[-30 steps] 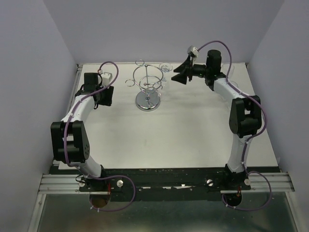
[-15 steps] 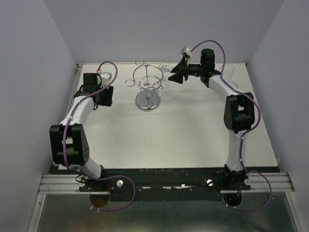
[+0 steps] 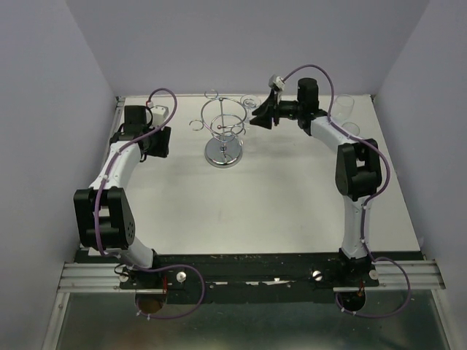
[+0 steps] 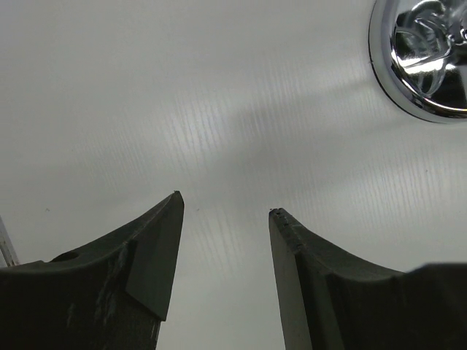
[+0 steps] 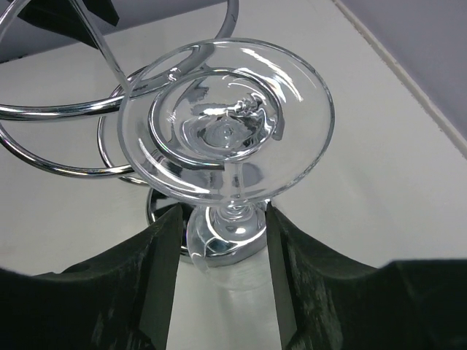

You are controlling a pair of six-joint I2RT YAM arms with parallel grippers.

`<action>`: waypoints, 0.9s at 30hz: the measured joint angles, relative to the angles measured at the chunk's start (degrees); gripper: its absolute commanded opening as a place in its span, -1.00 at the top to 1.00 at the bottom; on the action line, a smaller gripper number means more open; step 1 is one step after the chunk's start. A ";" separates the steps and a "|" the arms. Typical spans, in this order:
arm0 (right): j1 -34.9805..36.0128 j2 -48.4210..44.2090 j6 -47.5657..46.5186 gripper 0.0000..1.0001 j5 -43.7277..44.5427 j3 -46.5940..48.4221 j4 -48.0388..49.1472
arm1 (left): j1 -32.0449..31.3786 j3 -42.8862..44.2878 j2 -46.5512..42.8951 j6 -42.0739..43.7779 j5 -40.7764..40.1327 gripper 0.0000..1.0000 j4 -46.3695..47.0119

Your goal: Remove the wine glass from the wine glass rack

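The chrome wine glass rack stands at the back middle of the table, and its hoop shows in the right wrist view. A clear wine glass hangs upside down from a ring on the rack's right side; it is faint in the top view. My right gripper is open, its jaws on either side of the glass's stem just below the foot. My left gripper is open and empty above the bare table, left of the rack's mirrored base.
Clear glasses stand at the back right, behind the right arm. The white table is walled by pale panels on three sides. The left arm sits at the rack's left.
My right gripper has moved left to the rack and now straddles the hanging glass. The left arm has hardly moved.
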 measured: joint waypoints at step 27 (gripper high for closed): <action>2.91 2.54 1.40 -0.03 9.35 2.49 -1.01 | 0.00 0.31 1.73 0.35 0.46 -0.29 0.22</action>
